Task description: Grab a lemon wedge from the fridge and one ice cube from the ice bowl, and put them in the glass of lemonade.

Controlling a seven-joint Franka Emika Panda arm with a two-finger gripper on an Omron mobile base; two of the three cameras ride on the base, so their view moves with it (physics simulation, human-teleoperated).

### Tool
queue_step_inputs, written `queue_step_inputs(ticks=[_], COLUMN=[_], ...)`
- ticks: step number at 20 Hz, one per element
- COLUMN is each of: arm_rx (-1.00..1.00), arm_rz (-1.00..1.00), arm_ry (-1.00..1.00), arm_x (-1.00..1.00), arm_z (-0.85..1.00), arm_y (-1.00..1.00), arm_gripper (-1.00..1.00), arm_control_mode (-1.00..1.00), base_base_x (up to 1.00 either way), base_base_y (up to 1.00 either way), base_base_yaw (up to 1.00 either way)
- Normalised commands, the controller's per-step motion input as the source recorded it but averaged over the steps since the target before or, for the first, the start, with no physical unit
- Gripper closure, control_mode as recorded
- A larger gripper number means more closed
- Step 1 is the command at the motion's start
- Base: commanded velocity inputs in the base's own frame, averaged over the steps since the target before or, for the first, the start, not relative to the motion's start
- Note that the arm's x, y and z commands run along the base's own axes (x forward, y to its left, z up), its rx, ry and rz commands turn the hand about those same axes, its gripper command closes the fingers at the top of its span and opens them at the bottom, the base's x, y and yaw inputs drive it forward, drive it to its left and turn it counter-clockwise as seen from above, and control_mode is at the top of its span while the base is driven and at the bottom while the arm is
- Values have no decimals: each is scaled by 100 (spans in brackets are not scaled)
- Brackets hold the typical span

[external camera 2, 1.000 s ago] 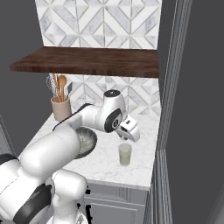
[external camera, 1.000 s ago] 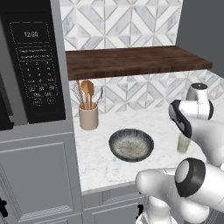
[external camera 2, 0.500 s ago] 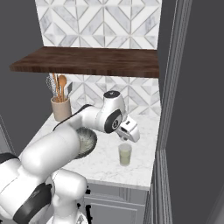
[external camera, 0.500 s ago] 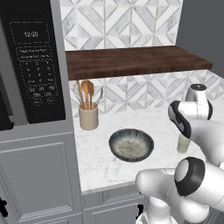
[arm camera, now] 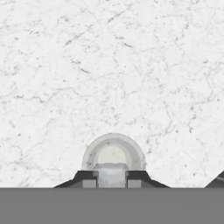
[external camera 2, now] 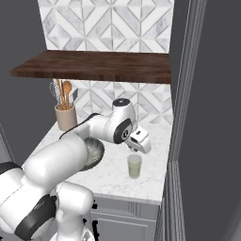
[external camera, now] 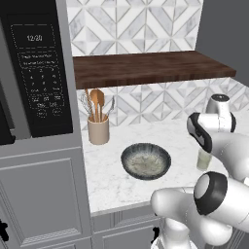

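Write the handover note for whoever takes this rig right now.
The gripper is closed on a pale ice cube, directly above the glass of lemonade.
The glass stands upright on the marble counter, to the right of the ice bowl and apart from it.
Done: ice cube picked and brought over the glass.
Unclear: whether the lemon wedge is already in the glass.
Left: release the cube into the glass, then check for the wedge and fetch it from the fridge if missing.
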Motion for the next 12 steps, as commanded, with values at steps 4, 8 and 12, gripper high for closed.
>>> queue_step_inputs(ticks=[4, 8, 12], arm_rx=[0, 0, 1], arm_rz=[0, 0, 0], arm_ry=[0, 0, 0], arm_x=[0, 0, 0], arm_z=[-1, -4, -7], arm_y=[-1, 0, 0], arm_gripper=[100, 100, -100], arm_control_mode=[-100, -100, -100], base_base_x=[0, 0, 0], base_base_y=[0, 0, 0], base_base_yaw=[0, 0, 0])
